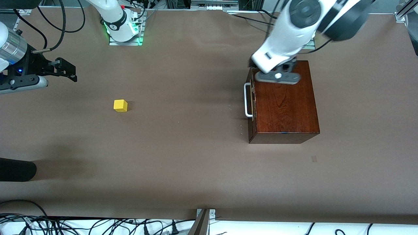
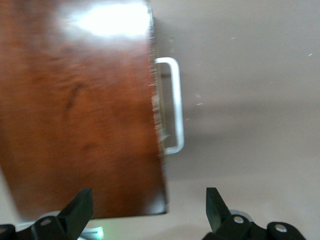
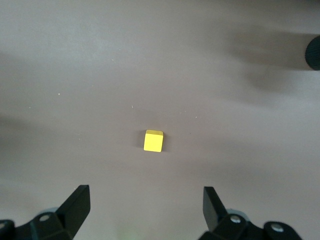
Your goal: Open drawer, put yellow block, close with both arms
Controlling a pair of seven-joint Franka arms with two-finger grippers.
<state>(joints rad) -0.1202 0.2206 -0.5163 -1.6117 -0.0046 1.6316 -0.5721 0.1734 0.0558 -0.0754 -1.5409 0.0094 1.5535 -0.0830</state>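
Note:
The dark mahogany box (image 1: 284,101) stands toward the left arm's end of the table. Its drawer is shut, and the dark front (image 1: 250,98) with the white handle (image 1: 247,99) faces the right arm's end. My left gripper (image 1: 254,65) is open and empty over the box's corner nearest the bases. In the left wrist view (image 2: 147,205) one finger is over the box top (image 2: 80,115) and the other is over the table past the handle (image 2: 175,105). The yellow block (image 1: 120,105) lies on the table toward the right arm's end. My right gripper (image 1: 73,73) is open and empty above the table. The block (image 3: 153,140) shows ahead of its fingers (image 3: 145,202).
A black rounded object (image 1: 16,169) juts in at the table's edge at the right arm's end, nearer the front camera than the block; it also shows in the right wrist view (image 3: 314,52). The right arm's base (image 1: 122,26) stands by the bases' edge. Cables (image 1: 98,227) hang along the front edge.

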